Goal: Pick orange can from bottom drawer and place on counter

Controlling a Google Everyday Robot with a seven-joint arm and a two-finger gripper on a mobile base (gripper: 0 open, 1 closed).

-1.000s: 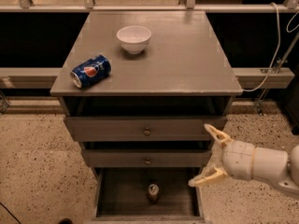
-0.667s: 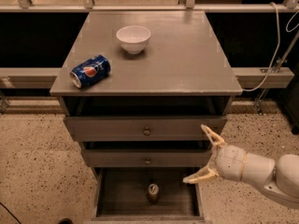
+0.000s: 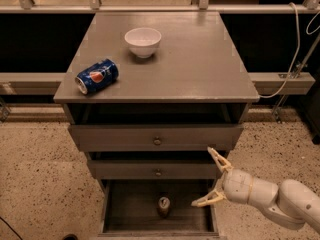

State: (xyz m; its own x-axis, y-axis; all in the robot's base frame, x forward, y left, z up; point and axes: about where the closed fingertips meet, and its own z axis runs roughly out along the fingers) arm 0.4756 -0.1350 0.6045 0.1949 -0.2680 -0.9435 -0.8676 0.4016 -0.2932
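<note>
The orange can (image 3: 164, 206) stands upright in the open bottom drawer (image 3: 130, 209), near the middle of its dark interior, seen from above with its silver top showing. My gripper (image 3: 210, 177) is open, its two pale fingers spread wide, at the right side of the drawer, to the right of the can and a little above it. It holds nothing. The counter (image 3: 200, 59) is the grey top of the cabinet above.
A blue Pepsi can (image 3: 97, 76) lies on its side at the counter's left front. A white bowl (image 3: 143, 41) stands near the counter's back middle. Two shallower drawers with round knobs (image 3: 157, 141) sit above the bottom drawer. A cable (image 3: 295, 44) hangs at the right.
My gripper has moved down and slightly left, from beside the cabinet's right edge toward the open bottom drawer. The cans and bowl have not moved.
</note>
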